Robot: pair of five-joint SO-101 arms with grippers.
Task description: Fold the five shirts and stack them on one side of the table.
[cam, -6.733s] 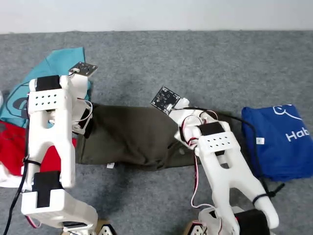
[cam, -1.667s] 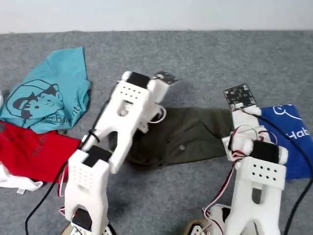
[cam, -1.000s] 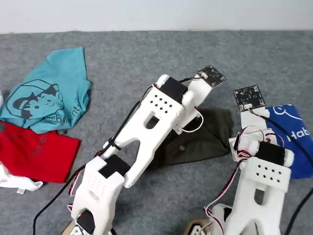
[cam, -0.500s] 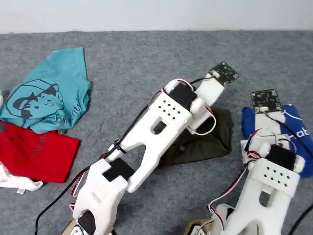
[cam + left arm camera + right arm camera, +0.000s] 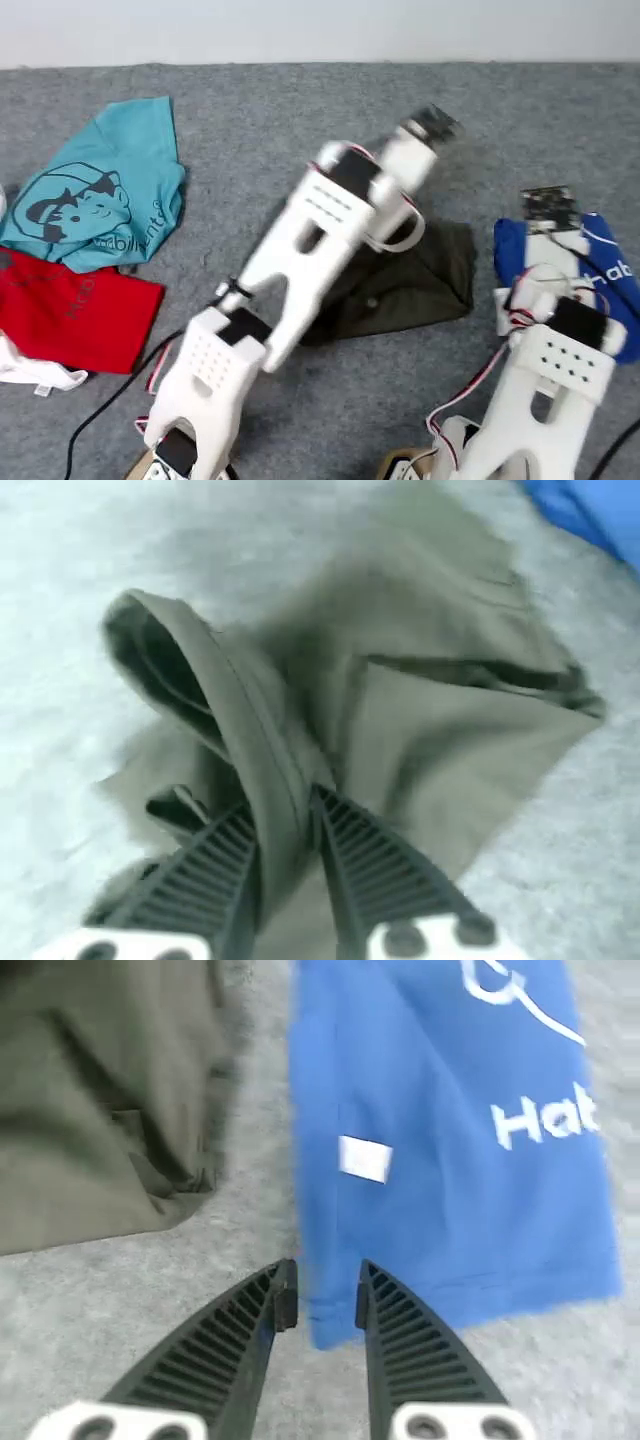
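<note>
Fold of the olive shirt [image 5: 425,285] is clamped in the left end effector [image 5: 288,852]. The cloth is pinched between both jaws and raised into a ridge. The rest of the garment lies bunched on the worktop [image 5: 300,110], just off centre toward 3 o'clock.

Right end effector [image 5: 322,1295] stands released, jaws narrowly apart above a corner of the blue shirt [image 5: 450,1140]. That shirt lies folded at the 3 o'clock edge, just beside the olive one. Teal shirt [image 5: 100,190] at 10 o'clock, red shirt [image 5: 70,310] at 9 o'clock and white shirt [image 5: 25,365] at 8 o'clock await folding.

Assessment: the step in hand is doubling the olive shirt over.

Recommended: carry the pinched layer across low and level, lay it so the edges meet, and let go only once the cloth rests flat. The bunched underside probably needs smoothing first, or the fold will set crooked. The right end effector should pin the far hem, clear of the blue fabric.
</note>
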